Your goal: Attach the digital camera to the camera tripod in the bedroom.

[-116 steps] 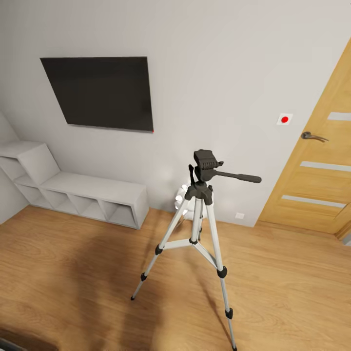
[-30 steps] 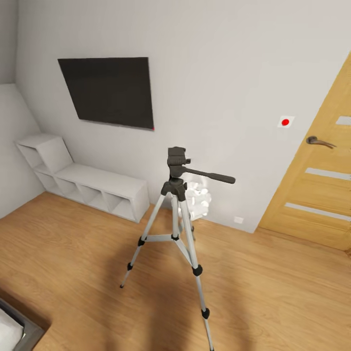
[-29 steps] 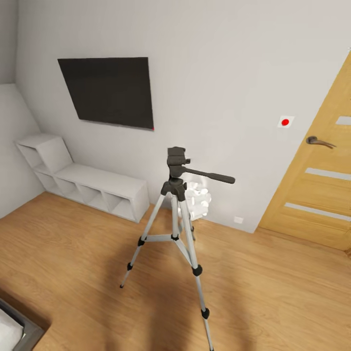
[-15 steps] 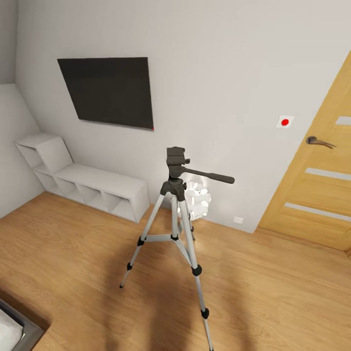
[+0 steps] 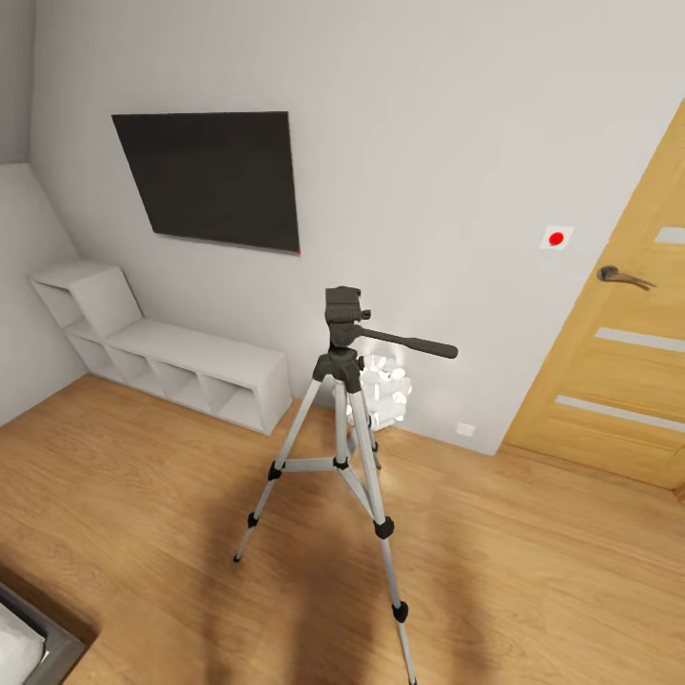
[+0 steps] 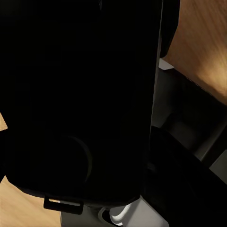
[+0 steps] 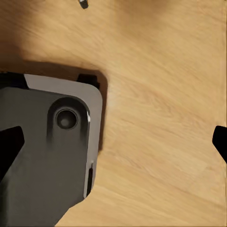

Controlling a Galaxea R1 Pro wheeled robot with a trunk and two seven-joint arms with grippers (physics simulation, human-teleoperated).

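In right wrist view, right gripper point(image 7: 113, 142) tips spread wide, empty (left gripper's state unclear); camera tripod point(image 5: 344, 419) ahead.

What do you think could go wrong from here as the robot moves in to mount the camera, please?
1. The camera tripod stands on splayed thin legs; its nearest leg reaches toward the robot, so the base could clip it and tip it.
2. The pan handle juts sideways from the head and may snag an arm.
3. The white spiky lamp stands close behind; a shoved tripod would likely hit it.
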